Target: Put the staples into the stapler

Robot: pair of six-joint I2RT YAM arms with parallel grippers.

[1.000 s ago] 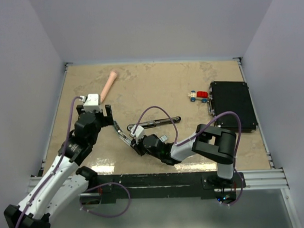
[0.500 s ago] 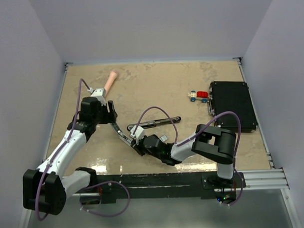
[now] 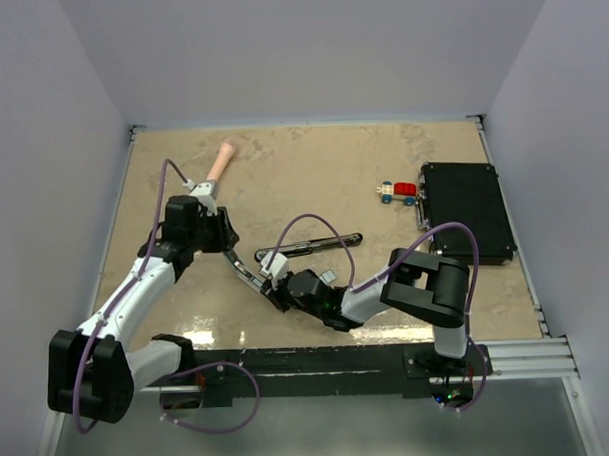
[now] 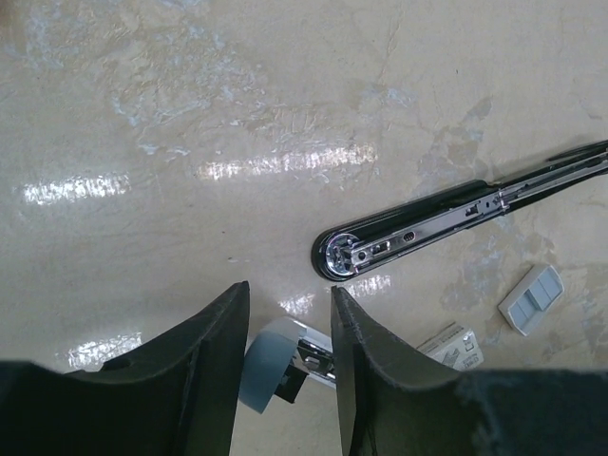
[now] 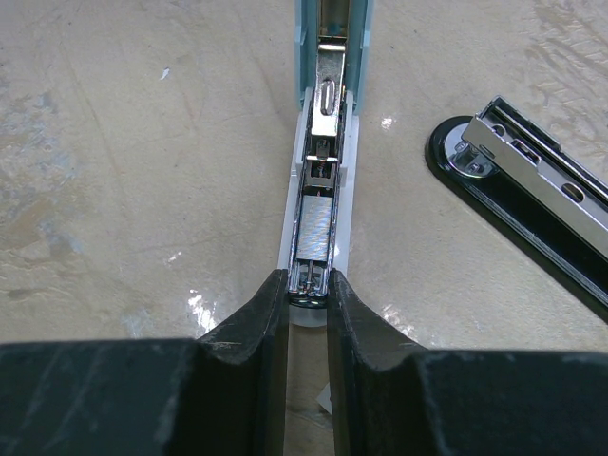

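The stapler (image 3: 248, 270) is light blue and white and lies swung open between my two grippers. My right gripper (image 5: 307, 280) is shut on the near end of its chrome magazine (image 5: 321, 142), where a strip of staples (image 5: 315, 228) lies in the channel. My left gripper (image 4: 290, 294) is part open around the rounded blue tip of the raised lid (image 4: 269, 366), one finger on each side. In the left wrist view, the small white staple box (image 4: 456, 347) and a grey-blue tray (image 4: 532, 297) rest on the table to the right.
A black and chrome stapler (image 3: 310, 246) lies open just behind the blue one. A pink stick (image 3: 219, 166) is at the back left. A toy car (image 3: 397, 192) and a black case (image 3: 469, 210) sit at the right. A purple cable (image 3: 314, 220) arches over the middle.
My left gripper has shifted right toward the stapler's lid tip, and its jaws have narrowed around it. The right gripper and the stapler have stayed still.
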